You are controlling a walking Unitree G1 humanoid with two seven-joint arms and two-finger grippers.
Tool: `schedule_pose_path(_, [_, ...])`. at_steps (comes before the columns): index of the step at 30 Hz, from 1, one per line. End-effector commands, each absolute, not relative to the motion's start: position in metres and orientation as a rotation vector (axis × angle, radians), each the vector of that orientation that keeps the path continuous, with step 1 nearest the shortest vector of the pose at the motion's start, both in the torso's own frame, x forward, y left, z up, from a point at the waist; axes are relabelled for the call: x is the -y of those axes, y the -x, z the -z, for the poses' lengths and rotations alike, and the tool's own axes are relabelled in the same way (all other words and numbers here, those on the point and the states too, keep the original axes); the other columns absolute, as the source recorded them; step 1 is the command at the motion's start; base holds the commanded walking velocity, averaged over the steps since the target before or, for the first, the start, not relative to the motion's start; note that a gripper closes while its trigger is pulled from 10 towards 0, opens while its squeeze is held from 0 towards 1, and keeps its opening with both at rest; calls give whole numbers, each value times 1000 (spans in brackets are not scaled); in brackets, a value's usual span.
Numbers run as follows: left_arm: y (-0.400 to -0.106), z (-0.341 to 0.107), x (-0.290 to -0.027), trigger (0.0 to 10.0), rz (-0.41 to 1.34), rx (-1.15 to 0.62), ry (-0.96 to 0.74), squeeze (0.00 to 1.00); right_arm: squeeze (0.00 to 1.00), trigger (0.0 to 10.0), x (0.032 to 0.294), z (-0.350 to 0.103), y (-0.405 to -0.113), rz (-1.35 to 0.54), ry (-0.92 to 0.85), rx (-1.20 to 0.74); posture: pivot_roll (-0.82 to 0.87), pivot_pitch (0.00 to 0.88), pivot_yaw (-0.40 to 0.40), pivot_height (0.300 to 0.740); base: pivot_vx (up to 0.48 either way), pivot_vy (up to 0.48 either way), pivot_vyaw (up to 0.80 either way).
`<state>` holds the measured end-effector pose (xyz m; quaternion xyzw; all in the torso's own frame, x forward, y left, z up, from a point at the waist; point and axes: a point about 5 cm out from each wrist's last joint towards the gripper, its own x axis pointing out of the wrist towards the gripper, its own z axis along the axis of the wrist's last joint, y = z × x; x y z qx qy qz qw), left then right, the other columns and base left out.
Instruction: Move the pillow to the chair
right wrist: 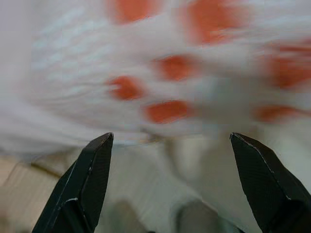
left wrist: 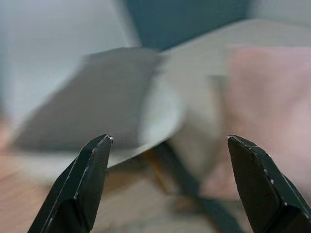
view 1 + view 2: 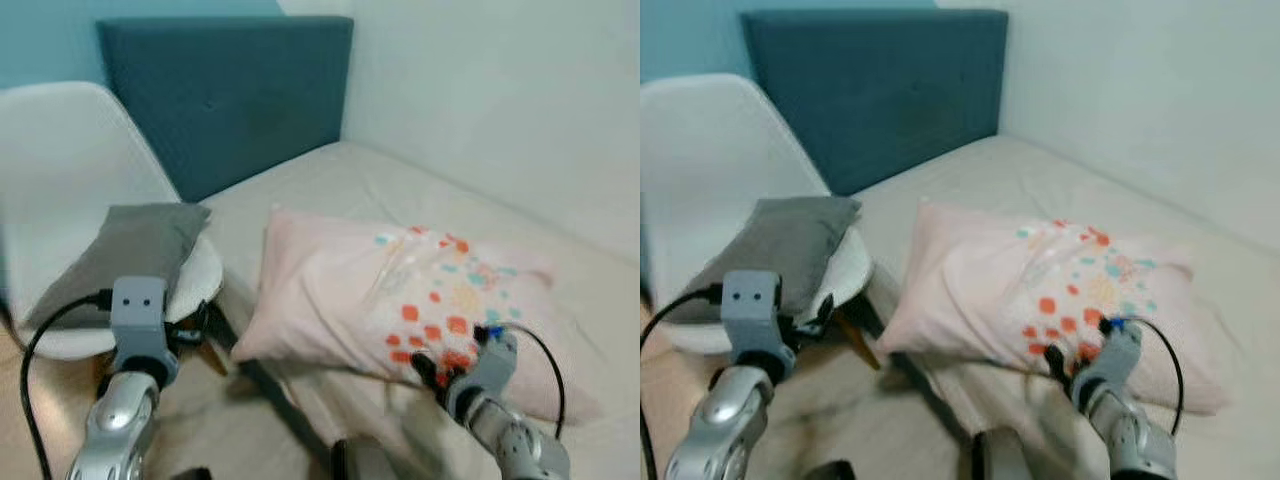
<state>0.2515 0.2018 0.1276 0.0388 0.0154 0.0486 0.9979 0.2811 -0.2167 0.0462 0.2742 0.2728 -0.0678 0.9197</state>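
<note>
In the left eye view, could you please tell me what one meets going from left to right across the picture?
White chair → grey cushion on its seat, with the left gripper just below it → pink pillow on the bed → right gripper at the pillow's near edge.

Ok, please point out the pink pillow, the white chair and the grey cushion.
pink pillow (image 3: 340, 290), left eye view, plain pink part.
white chair (image 3: 70, 150), left eye view, backrest.
grey cushion (image 3: 135, 245), left eye view, middle.
</note>
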Motion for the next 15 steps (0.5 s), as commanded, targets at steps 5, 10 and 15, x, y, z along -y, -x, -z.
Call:
schedule_pose_path(5, [-250, -127, -198, 10000, -68, -45, -96, 0, 0, 10000, 219, -45, -287, 155, -627, -500, -75, 0, -94, 510, 0, 0, 0])
schedule_pose_path(10, [-249, -127, -198, 10000, -65, -48, -99, 0, 0, 10000, 224, -50, -293, 153, -638, -447, -73, 0, -91, 491, 0, 0, 0])
schedule_pose_path(15, [-249, -128, -198, 10000, -61, -47, -102, 0, 0, 10000, 231, -61, -305, 131, -685, -352, -72, 0, -89, 491, 0, 0, 0])
